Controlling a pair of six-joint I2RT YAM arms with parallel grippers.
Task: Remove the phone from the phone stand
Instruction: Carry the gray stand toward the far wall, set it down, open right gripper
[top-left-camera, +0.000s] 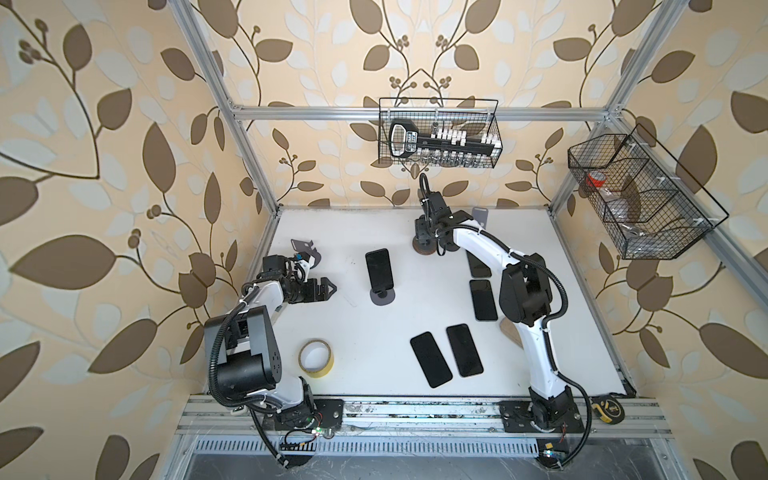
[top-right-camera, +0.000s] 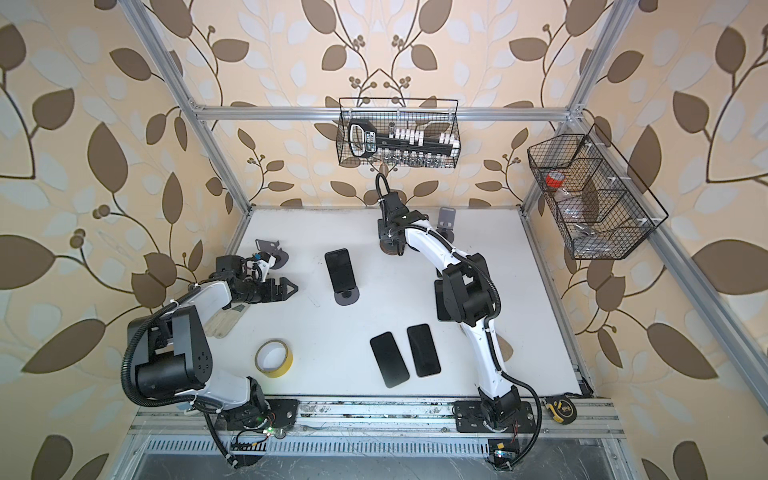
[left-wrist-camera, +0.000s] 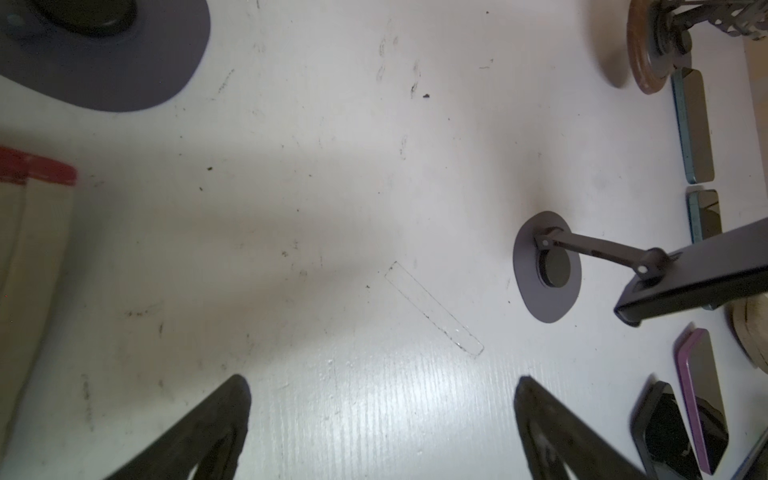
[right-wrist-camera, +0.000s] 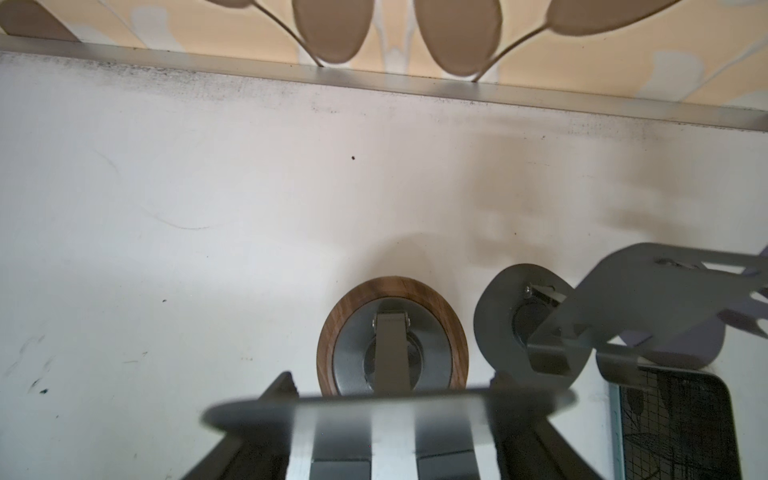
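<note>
- Target phone (top-left-camera: 379, 268) leans on phone stand (top-left-camera: 382, 296), mid tabletop (top-left-camera: 357, 232); left claw (top-left-camera: 326, 287) nearby, spread wide, empty.
- My right claw (top-left-camera: 424, 244) is at the wood-based stand (right-wrist-camera: 328, 332); can't tell its grip.
- I'd pinch the phone's long edges and lift straight off.

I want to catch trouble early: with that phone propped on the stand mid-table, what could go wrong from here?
1. The phone leans on a thin-armed stand with a small base; a sideways nudge from the open left gripper may topple both.
2. The right gripper sits at an empty wood-based stand, and its arm crosses above loose phones; swinging back low could scrape them.
</note>
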